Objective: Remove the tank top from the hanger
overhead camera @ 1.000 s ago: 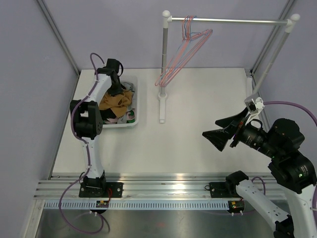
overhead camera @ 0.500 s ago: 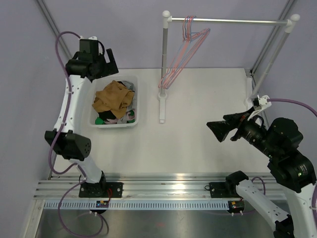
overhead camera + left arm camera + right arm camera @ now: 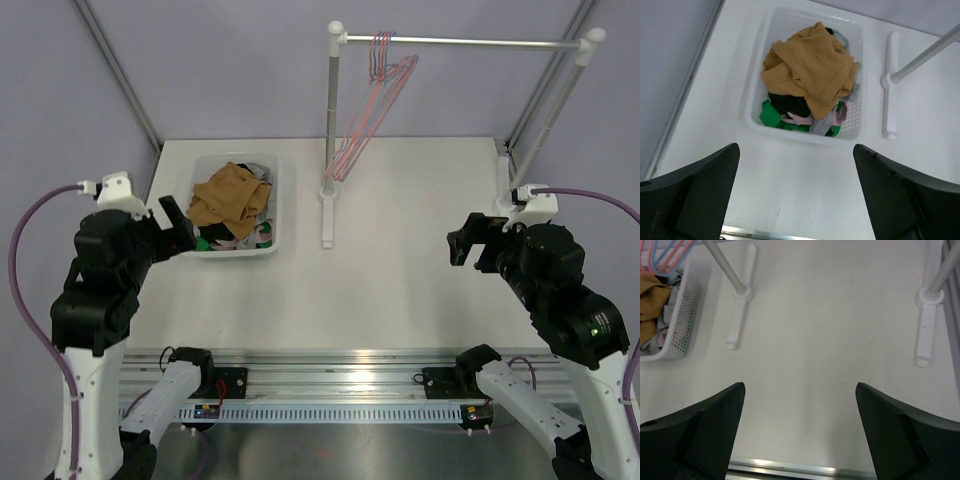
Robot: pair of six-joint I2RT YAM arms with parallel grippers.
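Observation:
Several pink and blue hangers (image 3: 375,100) hang bare on the rail (image 3: 470,42), tilted down to the left; their lower ends show in the right wrist view (image 3: 665,252). The mustard-brown tank top (image 3: 228,195) lies crumpled on top of the clothes in the white basket (image 3: 275,215), seen from above in the left wrist view (image 3: 810,67). My left gripper (image 3: 178,228) hovers open just in front of the basket, nothing between its fingers (image 3: 795,146). My right gripper (image 3: 470,245) hangs open over the bare table at the right (image 3: 800,385).
The rack's left post (image 3: 330,110) and foot (image 3: 326,215) stand right of the basket; its right post (image 3: 550,110) and foot (image 3: 925,330) are at the table's right edge. Green, black and pink clothes (image 3: 790,112) lie under the tank top. A metal rail (image 3: 330,370) runs along the near edge.
My left gripper has opened and drawn back from the basket toward the near left. The tank top stays in the basket. My right arm has moved a little to the right.

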